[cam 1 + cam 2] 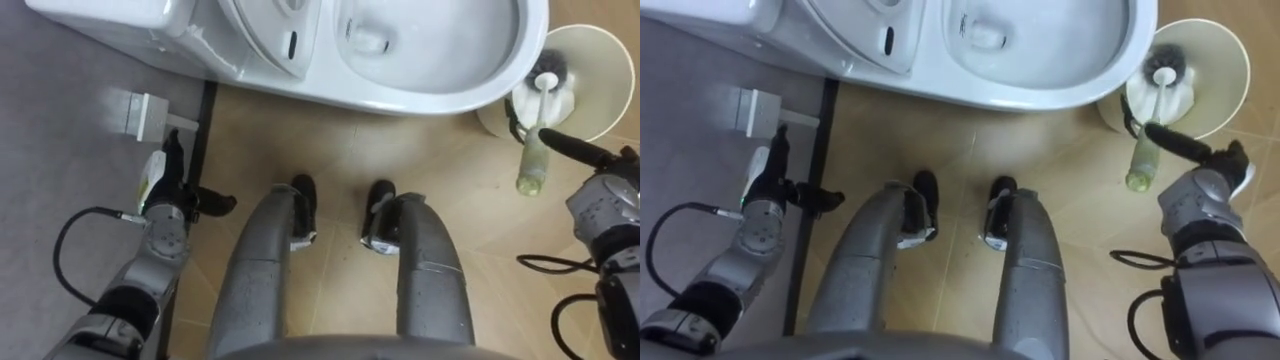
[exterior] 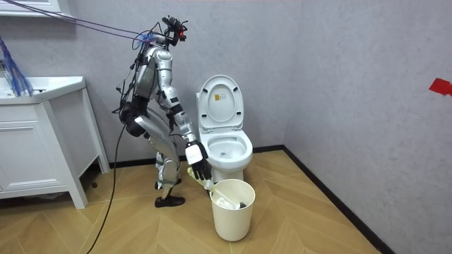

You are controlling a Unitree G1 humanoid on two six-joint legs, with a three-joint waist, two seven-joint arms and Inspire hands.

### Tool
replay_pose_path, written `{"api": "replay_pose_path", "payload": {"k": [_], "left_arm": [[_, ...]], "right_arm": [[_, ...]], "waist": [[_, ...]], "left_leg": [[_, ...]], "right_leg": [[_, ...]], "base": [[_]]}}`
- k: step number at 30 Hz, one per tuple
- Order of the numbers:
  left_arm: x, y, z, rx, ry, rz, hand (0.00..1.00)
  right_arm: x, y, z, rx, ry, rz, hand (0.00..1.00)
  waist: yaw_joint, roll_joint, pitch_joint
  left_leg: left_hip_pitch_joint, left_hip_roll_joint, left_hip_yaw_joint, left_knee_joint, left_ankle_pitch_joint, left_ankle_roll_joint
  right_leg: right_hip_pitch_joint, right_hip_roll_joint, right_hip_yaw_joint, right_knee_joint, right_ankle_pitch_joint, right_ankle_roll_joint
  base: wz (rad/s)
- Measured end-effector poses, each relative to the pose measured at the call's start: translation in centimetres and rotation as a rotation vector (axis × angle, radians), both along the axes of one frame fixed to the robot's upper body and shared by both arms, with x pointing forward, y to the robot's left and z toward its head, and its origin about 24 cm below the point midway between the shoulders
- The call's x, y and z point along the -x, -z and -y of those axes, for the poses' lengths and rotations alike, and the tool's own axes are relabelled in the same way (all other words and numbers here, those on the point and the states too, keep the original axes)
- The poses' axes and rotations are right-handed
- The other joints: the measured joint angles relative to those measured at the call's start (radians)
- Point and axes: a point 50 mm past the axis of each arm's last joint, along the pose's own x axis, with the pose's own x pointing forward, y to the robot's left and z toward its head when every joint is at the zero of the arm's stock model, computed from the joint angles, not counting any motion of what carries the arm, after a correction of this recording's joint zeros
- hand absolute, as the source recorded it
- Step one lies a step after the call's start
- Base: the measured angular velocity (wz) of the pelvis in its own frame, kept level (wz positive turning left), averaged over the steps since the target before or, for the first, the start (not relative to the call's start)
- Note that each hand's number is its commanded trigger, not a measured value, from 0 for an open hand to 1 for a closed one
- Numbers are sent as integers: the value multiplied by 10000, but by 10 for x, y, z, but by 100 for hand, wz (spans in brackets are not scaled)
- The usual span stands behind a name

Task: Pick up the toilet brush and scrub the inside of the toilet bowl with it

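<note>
Beside toilet (image 1: 440, 92), right hand (image 1: 1198, 196) open at brush (image 1: 533, 160); head in bin (image 1: 603, 62).

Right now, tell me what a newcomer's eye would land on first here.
The white toilet, lid up, spans the top of the eye views. At its right a cream bin holds a toilet brush, and the robot's right hand is at the brush's handle. The left hand hangs open at the lower left, beside the legs.
</note>
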Motion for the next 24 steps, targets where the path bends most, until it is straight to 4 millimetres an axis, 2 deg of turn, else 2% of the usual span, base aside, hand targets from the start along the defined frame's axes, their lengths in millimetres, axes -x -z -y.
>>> {"api": "replay_pose_path", "payload": {"k": [3,9,10,14,19,24], "left_arm": [[2,2,0,-65,63,-152,0],[4,2,-5,-194,42,-275,0],[4,2,-6,-234,20,-319,0],[1,1,-7,-303,-20,-359,0],[-8,-5,-5,-299,54,-79,0],[-15,-12,-2,-251,170,259,0]], "right_arm": [[1,1,-1,100,-153,-173,0],[4,5,-1,408,-578,-636,0],[3,5,-2,403,-657,-702,0],[-2,1,-2,385,-797,-621,0],[-11,-4,-5,449,-1254,-579,0],[-19,-10,-4,515,-1746,-415,0]], "waist": [[6,26,-16],[255,78,-46],[246,80,-49],[275,88,-48],[318,105,-43],[431,97,-39]], "left_leg": [[-24,-20,1,0,2,3],[-77,-46,-30,-2,2,3],[-153,-153,-42,20,5,8],[-686,-181,-43,281,9,31],[-1302,-185,-101,775,-57,75],[-1996,-188,-86,1177,-89,79]], "right_leg": [[-49,-44,8,24,0,0],[-86,-40,-16,41,-13,1],[-178,-95,2,141,-55,16],[-748,-142,93,493,-135,61],[-1294,-334,-97,998,-290,-53],[-2004,-491,-89,1447,-344,-108]], "base": [[0],[1],[11],[8],[7],[3]]}}
